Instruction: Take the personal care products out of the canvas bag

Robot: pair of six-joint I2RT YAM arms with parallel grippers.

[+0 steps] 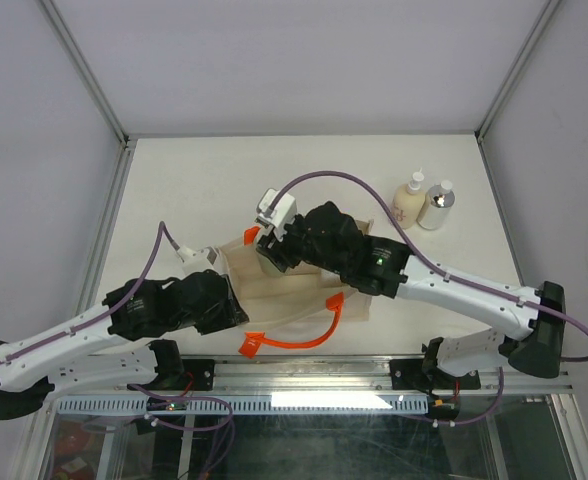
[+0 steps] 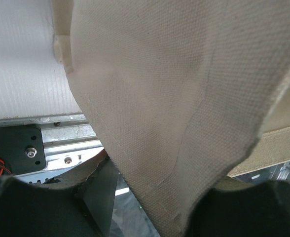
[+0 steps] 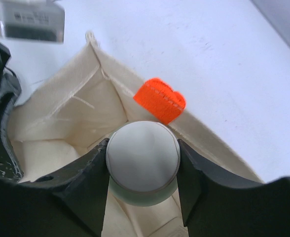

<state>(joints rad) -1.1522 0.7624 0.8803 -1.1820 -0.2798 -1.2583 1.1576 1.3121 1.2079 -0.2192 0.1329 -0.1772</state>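
- Cream bottle (image 1: 409,197) and silver bottle (image 1: 437,205) are out, standing on counter (image 1: 204,180), well apart from bag (image 1: 279,305).
- Right claw (image 3: 142,165) clamped on round-capped bottle (image 3: 142,150) at bag mouth.
- Left claw (image 2: 150,210) pinching bag cloth.
- Remaining bottles unseen, probably inside.

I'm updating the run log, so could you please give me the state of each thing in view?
canvas bag: on the table, mouth open
round-capped bottle: held over the open bag
left gripper: shut on the canvas bag
right gripper: shut on the round-capped bottle
cream bottle: upright on the table, outside the bag
silver bottle: upright beside the cream one
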